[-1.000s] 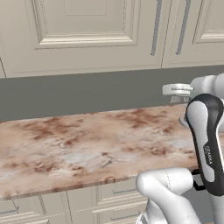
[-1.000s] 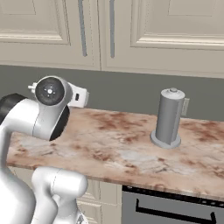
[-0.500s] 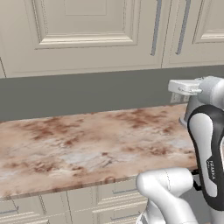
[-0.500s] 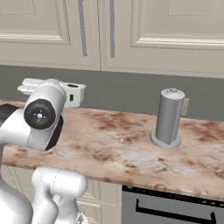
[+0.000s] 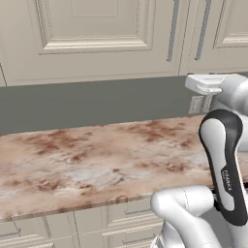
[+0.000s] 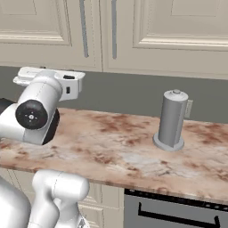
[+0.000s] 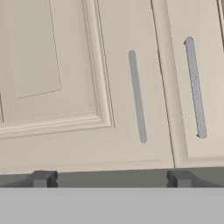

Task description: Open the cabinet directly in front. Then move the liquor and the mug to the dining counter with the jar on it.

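Cabinet (image 7: 87, 87) doors shut, ahead of wide-apart jaws.

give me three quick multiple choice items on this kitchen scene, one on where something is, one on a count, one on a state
1. Where does the grey canister stand?
A. on the marble counter
B. inside the cabinet
C. on the floor

2. How many vertical bar handles meet at the seam of the cabinet doors in the hand view?
A. one
B. two
C. four

3. What state are the cabinet doors in?
A. both swung wide
B. one taken off
C. both closed

Answers:
1. A, its base rests on the veined top in the right base view.
2. B, the left handle and the right handle flank the seam.
3. C, both panels lie flush, and the gripper faces them with jaws wide apart and nothing between them.
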